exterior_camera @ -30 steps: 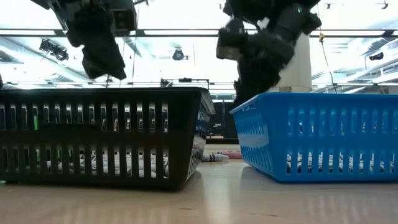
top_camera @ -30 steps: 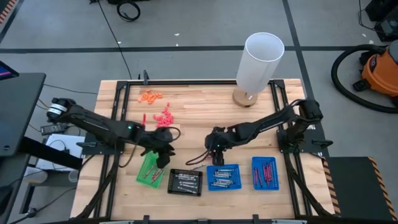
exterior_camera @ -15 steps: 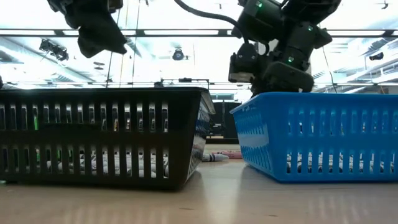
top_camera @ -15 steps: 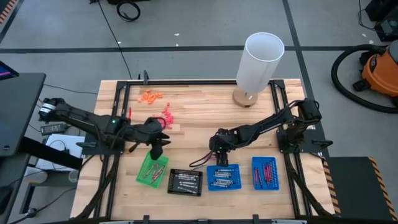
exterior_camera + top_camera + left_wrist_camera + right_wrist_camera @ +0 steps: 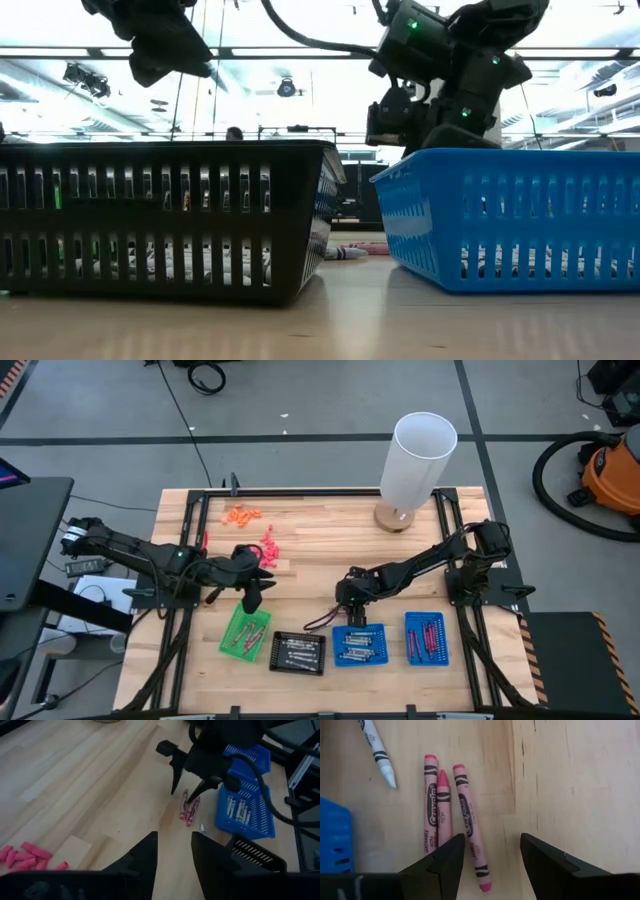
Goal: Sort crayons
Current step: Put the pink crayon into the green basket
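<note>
A pale wooden slatted table [image 5: 320, 550] is seen from above. Four small trays are lined up along its near edge: a green one [image 5: 245, 633], a black one [image 5: 298, 653] and two blue ones [image 5: 358, 645] [image 5: 426, 637], each holding short thin crayons. A tall white cylinder [image 5: 415, 460] is stood at the far edge. The left gripper [image 5: 252, 597] is held just above the green tray, and the right gripper [image 5: 352, 613] just beyond the nearer blue tray.

White cylinder [image 5: 417, 463], orange bits [image 5: 241, 514], pink chunky bits [image 5: 268, 547], orange vacuum [image 5: 610, 475] beside the wooden table [image 5: 320, 550].
</note>
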Robot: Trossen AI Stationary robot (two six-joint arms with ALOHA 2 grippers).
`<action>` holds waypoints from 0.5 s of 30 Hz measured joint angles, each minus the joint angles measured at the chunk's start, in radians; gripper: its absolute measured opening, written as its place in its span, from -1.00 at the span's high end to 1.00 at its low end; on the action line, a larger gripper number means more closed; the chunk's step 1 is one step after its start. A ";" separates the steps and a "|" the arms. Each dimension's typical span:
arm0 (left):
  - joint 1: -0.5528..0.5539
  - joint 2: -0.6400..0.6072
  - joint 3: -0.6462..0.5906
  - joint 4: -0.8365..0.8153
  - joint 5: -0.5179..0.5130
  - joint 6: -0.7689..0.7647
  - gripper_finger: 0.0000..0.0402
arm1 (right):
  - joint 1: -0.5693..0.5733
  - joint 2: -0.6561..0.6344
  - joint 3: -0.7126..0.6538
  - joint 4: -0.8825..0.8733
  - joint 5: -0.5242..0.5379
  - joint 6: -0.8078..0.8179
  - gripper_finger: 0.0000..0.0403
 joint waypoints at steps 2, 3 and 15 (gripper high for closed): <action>-0.001 0.000 0.000 0.013 0.000 0.005 0.35 | 0.002 0.005 0.001 -0.001 0.001 0.005 -0.01; -0.002 0.000 0.000 0.026 -0.001 0.012 0.35 | 0.002 0.005 0.001 -0.001 0.001 0.007 -0.01; -0.005 0.000 0.000 0.069 -0.001 0.079 0.35 | -0.014 0.001 0.001 -0.022 0.008 -0.002 0.33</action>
